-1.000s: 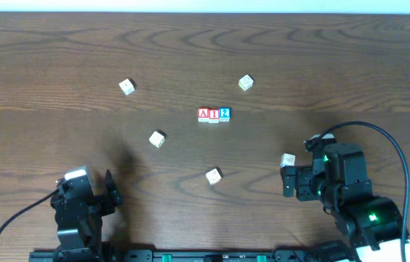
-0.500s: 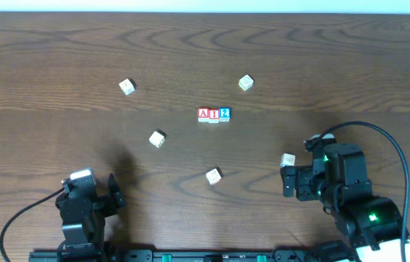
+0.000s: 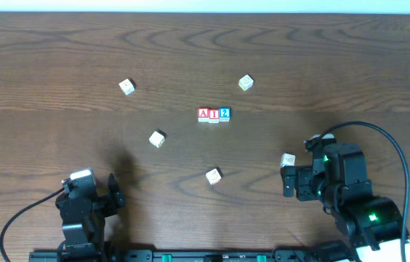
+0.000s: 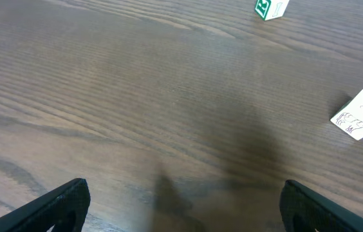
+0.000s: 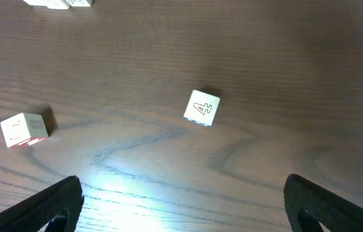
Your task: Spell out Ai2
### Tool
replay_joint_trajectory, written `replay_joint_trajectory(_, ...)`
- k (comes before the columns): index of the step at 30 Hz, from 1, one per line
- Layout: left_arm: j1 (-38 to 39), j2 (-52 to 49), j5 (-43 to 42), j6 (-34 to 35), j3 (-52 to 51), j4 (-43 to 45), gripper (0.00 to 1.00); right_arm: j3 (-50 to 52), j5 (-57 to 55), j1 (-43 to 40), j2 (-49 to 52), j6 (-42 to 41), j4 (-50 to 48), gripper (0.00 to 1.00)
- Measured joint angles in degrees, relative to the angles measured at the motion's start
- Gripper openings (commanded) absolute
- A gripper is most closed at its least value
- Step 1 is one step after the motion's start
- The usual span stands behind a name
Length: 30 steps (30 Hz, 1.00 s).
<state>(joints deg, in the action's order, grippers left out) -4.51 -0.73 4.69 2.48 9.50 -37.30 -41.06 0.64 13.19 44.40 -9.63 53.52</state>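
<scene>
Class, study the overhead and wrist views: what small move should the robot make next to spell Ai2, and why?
Probably nothing more with the cubes: I would only park both arms. The A cube, I cube and 2 cube sit side by side in reading order, and the left pincer and right pincer are open, empty and well apart from them.

We see three small cubes in one tight row near the middle of the table [image 3: 59, 44], faces up, sides touching. Left to right: A cube [image 3: 203, 113], red frame with a red letter; I cube [image 3: 214, 114], red frame; 2 cube [image 3: 224, 113], bright blue frame. The row reads Ai2 and runs level.
</scene>
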Motion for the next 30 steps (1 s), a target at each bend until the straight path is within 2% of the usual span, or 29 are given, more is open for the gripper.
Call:
replay_joint_trajectory(14,0.0,0.0,0.0,0.0,0.0,0.0,0.95,0.0,-0.2,0.0,0.0,0.0,0.0,0.99)
replay_joint_trajectory(18,0.0,0.0,0.0,0.0,0.0,0.0,0.96,0.0,-6.2,0.0,-1.1,0.1,-0.4,0.99)
replay_joint_trajectory(20,0.0,0.0,0.0,0.0,0.0,-0.1,0.96,0.1,-9.4,0.0,-4.0,0.1,-0.2,0.99)
replay_joint_trajectory(23,0.0,0.0,0.0,0.0,0.0,-0.1,0.95,2.2,-13.8,-0.2,-13.6,0.4,-3.2,0.99)
replay_joint_trajectory(26,0.0,0.1,0.0,0.0,0.0,-0.1,0.95,7.8,-15.8,-1.3,-23.2,1.4,-10.2,0.99)
replay_joint_trajectory(30,0.0,0.1,0.0,0.0,0.0,-0.1,0.95,16.7,-16.9,-2.5,-30.8,1.9,-12.7,0.99)
